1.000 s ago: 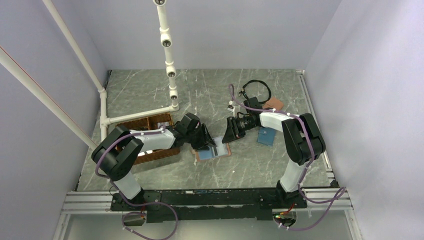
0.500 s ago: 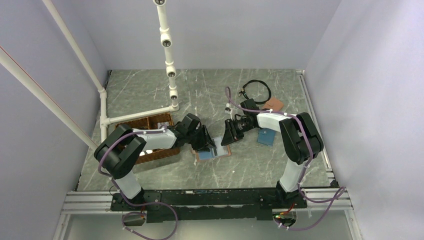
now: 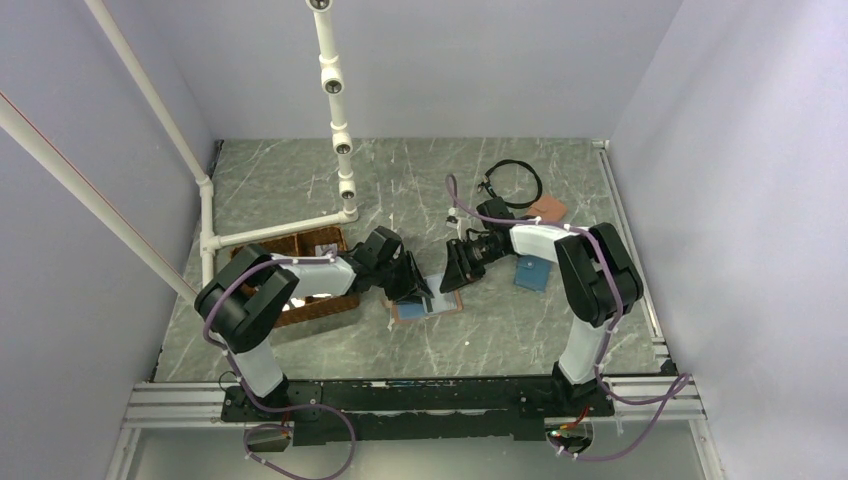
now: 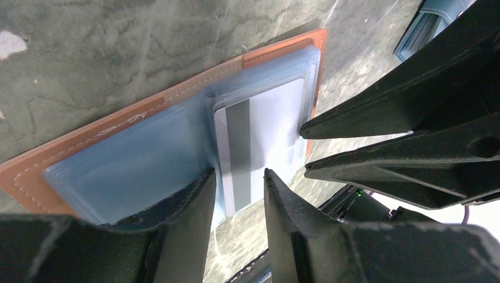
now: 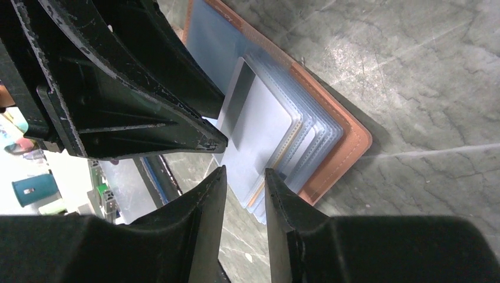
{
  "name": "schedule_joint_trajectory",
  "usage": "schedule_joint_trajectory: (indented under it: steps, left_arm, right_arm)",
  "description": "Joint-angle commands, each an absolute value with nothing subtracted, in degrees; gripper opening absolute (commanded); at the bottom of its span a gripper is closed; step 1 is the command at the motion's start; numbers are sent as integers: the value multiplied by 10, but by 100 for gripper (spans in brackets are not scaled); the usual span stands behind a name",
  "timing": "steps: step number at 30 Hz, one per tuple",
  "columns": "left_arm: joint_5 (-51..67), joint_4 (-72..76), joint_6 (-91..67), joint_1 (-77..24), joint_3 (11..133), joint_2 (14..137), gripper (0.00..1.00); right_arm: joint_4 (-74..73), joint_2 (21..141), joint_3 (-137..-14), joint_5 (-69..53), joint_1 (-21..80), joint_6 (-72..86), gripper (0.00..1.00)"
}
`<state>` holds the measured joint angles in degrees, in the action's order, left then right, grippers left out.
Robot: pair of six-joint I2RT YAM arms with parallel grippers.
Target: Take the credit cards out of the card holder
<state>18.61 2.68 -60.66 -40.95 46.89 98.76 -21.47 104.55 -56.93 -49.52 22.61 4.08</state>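
The card holder (image 3: 445,304) lay open and flat on the table (image 3: 520,340), pockets upward, with the left gripper (image 3: 414,287) at its 10 o'clock and the right gripper (image 3: 453,277) at its 1 o'clock in the overhead view. One grey credit card (image 4: 268,132) with a dark stripe sat in the top light-blue pocket, its edge projecting past the pocket mouth. No card was seen lying free, so extraction was judged not yet achieved. In the left wrist view the card's projecting edge lay at 12 o'clock of the left fingertips. Both grippers stood partly open with a narrow gap, clamping nothing visible. Whether the pockets beneath held further cards could not be determined.
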Motion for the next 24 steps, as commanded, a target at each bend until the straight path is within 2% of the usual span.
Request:
schedule_joint_trajectory:
  steps: [1,4,8,12,19,24]
  left_arm:
    - [198,32,-604,-412,483,1005,41]
    - [198,31,-608,-410,481,1007,41]
    - [200,38,-618,-406,474,1004,45]
    - [217,95,-650,-394,442,995,46]
    - [232,155,-691,-379,407,994,44]
    - [230,147,-695,-377,409,995,36]
  right_arm:
    - [-234,1069,-590,-452,239,27,34]
    - [-247,1080,-598,-415,245,23,32]
    - [-263,1095,-606,-367,249,21,22]
    - [-277,1112,-615,-355,254,16,18]
    - [-289,1127,-626,-361,273,10,16]
    - [-295,1137,-633,-374,281,7,16]
